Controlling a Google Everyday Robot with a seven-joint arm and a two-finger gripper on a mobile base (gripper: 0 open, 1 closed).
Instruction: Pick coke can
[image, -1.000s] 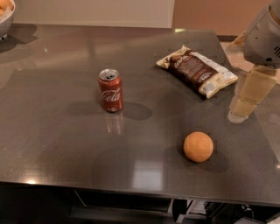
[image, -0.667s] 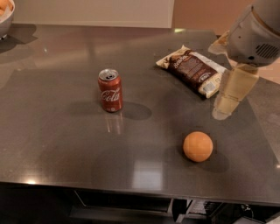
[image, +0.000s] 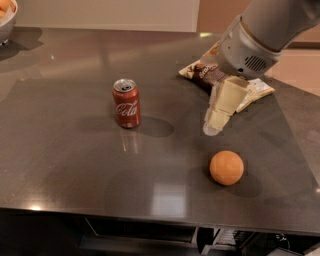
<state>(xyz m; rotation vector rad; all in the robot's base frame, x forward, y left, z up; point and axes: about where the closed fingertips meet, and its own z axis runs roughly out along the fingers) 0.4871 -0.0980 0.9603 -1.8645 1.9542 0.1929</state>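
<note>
The coke can (image: 126, 103) stands upright on the dark grey table (image: 75, 165), left of the middle. It is red with white script and a silver top. My gripper (image: 214, 125) hangs from the arm that comes in from the upper right. It points down over the table, well to the right of the can and apart from it. It holds nothing that I can see.
An orange ball (image: 226, 168) lies on the table just below and right of the gripper. A brown and white snack bag (image: 199, 73) lies behind the gripper, partly hidden by the arm. A bowl (image: 5, 22) stands at the far left corner.
The arm has swung left and forward from the table's right edge, and the gripper now hangs over the table, nearer the can. The can, ball and bag have not moved.
</note>
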